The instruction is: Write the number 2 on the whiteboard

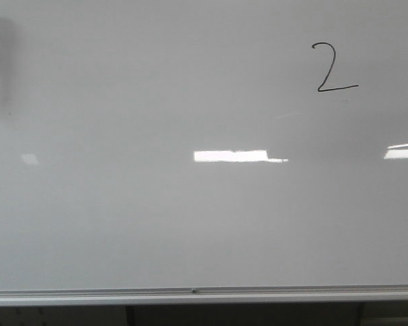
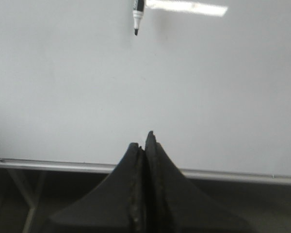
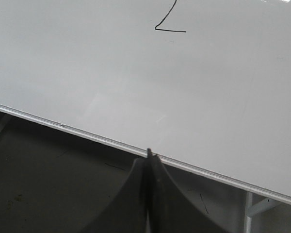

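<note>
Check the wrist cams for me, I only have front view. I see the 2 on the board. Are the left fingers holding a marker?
Observer: No, the left fingers are shut with nothing between them.
Operator: Any marker in sight?
Observer: Yes, an uncapped marker shows in left wrist view against the whiteboard. What holds it is out of frame.
Operator: And the right side?
Observer: The right fingers are shut and empty, by the board's lower frame, with the base of the 2 ahead.
</note>
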Controlling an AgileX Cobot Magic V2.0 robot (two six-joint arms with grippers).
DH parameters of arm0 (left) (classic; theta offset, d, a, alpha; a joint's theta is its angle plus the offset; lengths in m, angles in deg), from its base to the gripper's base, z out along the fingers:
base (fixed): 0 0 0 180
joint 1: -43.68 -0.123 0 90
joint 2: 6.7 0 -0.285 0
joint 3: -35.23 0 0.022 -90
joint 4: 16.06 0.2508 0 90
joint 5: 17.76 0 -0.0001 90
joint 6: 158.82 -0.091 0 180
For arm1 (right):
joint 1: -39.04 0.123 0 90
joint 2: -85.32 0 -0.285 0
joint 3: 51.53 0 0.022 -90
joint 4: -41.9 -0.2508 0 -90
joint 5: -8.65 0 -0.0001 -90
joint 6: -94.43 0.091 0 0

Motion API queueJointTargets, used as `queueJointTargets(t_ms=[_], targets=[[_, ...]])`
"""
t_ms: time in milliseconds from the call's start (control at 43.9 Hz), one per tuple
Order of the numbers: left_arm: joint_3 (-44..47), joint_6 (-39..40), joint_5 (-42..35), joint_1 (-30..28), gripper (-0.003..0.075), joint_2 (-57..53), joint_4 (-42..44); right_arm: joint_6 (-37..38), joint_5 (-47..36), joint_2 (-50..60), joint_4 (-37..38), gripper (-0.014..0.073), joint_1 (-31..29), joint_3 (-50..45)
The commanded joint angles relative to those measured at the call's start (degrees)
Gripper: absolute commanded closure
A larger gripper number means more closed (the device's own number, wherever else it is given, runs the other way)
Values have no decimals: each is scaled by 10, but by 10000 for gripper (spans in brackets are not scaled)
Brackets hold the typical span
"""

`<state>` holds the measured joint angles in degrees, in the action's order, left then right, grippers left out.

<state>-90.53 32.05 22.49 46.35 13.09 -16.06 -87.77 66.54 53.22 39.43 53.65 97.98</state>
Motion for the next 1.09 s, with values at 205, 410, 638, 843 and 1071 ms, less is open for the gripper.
queueJointTargets(t_ms=[205,410,638,843,1071], targets=[[145,1,-253,-62,741,-78,-52,0,-41,-6,1,659,1,15],[215,-40,-352,-42,741,-139,-48,0,-41,-6,1,659,1,15],[252,-62,-441,-38,741,-138,-45,0,-42,-6,1,659,1,15],[252,-63,-440,-38,741,-138,8,0,-41,-6,1,659,1,15],[252,-63,-440,-38,741,-138,13,0,-41,-6,1,659,1,15]])
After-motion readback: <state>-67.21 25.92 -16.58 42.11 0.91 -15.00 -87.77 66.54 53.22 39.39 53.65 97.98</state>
